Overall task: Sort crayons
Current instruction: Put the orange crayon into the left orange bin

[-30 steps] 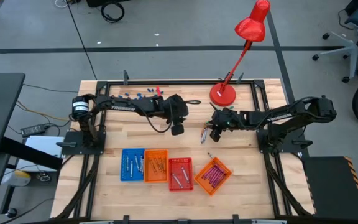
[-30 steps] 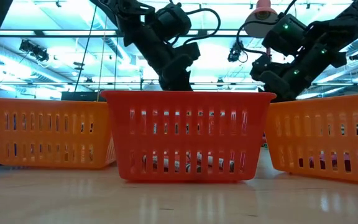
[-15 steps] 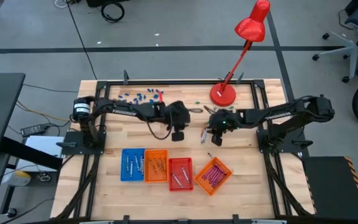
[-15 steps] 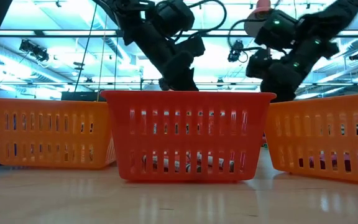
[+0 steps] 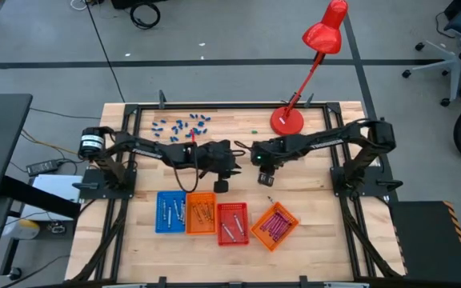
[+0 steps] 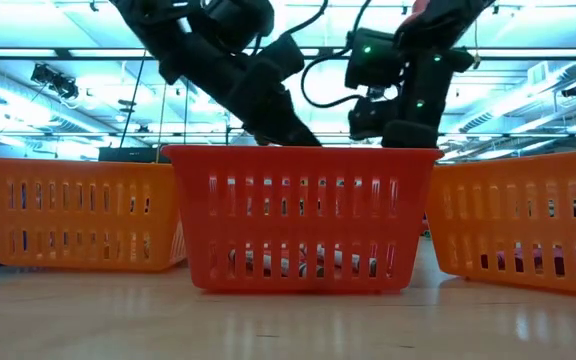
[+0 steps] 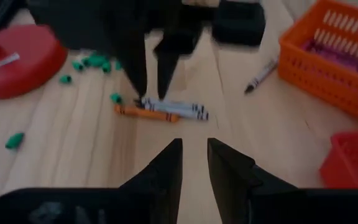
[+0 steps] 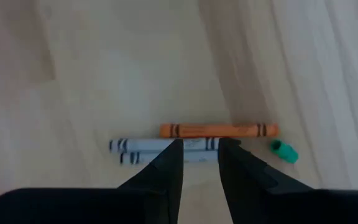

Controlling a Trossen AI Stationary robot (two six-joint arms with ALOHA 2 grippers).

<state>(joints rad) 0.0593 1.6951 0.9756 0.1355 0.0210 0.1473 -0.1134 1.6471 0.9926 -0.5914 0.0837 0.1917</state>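
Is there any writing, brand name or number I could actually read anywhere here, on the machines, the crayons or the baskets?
Left arm: pale lettering along its side, too small to read.
Right arm: the same kind of pale lettering, too small to read.
Crayons: dark bands on the wrappers, no words legible.
Baskets: no writing shows.
Red lamp: no writing shows.

3 crayons side by side on table, 4 baskets in a row

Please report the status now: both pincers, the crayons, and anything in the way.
Right pincer open, above grey crayons beside orange crayon. Left pincer open, empty, facing them. Green bit close by.
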